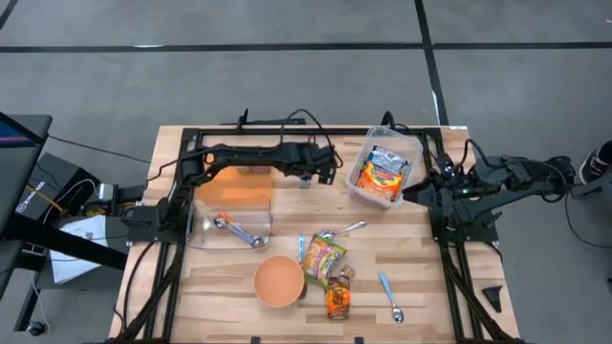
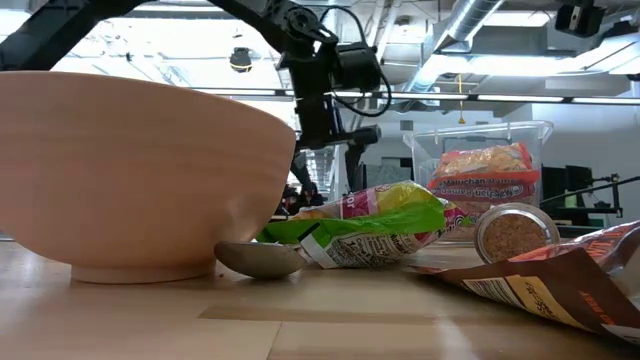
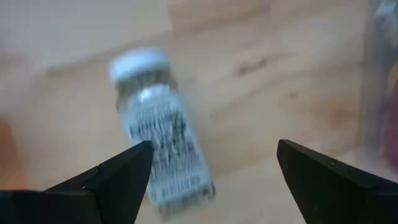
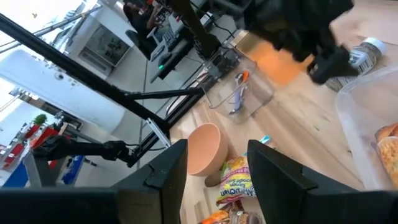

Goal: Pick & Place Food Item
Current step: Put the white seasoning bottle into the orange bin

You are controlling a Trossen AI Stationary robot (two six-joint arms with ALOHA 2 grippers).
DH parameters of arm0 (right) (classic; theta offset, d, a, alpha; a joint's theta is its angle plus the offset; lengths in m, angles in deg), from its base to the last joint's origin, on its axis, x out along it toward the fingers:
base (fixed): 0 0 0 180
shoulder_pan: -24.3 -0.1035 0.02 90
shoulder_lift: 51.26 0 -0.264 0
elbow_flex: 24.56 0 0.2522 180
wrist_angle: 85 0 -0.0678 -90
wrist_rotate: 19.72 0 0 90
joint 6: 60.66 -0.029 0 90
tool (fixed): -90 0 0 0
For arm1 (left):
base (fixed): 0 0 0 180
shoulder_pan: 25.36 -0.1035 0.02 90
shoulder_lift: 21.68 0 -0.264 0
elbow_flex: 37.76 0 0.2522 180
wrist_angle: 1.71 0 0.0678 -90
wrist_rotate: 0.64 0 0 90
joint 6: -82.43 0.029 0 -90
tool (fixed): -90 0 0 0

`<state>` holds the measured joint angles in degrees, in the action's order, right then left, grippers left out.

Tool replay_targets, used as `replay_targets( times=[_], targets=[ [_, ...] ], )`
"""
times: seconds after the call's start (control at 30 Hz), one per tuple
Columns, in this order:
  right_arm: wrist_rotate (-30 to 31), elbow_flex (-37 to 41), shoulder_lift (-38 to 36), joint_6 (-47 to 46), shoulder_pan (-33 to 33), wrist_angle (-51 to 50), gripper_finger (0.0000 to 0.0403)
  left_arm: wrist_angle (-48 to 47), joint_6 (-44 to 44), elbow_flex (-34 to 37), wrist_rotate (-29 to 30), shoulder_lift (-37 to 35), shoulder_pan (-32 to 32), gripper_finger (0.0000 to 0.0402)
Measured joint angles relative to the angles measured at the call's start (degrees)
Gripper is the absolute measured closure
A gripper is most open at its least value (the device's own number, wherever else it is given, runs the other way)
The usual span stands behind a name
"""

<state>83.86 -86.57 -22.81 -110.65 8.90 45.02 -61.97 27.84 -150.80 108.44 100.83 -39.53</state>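
The left gripper hovers with fingers spread wide over the small bottle, lying on the table nearer one finger — better to centre it between both before closing.

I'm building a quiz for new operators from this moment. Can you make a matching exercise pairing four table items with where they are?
Things:
1. Orange noodle packet
2. Spoon with orange handle
3. Blue-handled spoon
4. White-capped bottle

Places:
A. On bare wood near the right front corner
B. Lying below the open left hand
C. In the clear bin at the back right
D. In the clear container at the left

Pairs: 1-C, 2-D, 3-A, 4-B
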Motion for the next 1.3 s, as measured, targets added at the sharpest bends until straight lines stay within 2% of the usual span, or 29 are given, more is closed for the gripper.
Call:
replay_targets(
  times=[0.3, 0.77, 1.1, 1.3],
  targets=[
    [0.0, 0.0, 0.0, 0.92, 0.04, 0.01, 0.024, -1.47, -10.48, 2.41, 0.51, -0.2, 1.88, 0.0064],
    [0.0, 0.0, 0.0, 1.4, 0.04, 0.01, 0.024, 2.49, -13.43, 6.23, 1.01, -0.22, 1.75, 0.0073],
    [0.0, 0.0, 0.0, 1.98, 0.04, 0.04, 0.024, 5.88, -13.43, 8.21, 1.01, -0.22, 1.74, 0.0114],
    [-0.02, 0.0, 0.0, 1.98, 0.04, 0.05, 0.024, 5.88, -13.35, 8.21, 1.2, -0.22, 1.74, 0.0159]
  ],
)
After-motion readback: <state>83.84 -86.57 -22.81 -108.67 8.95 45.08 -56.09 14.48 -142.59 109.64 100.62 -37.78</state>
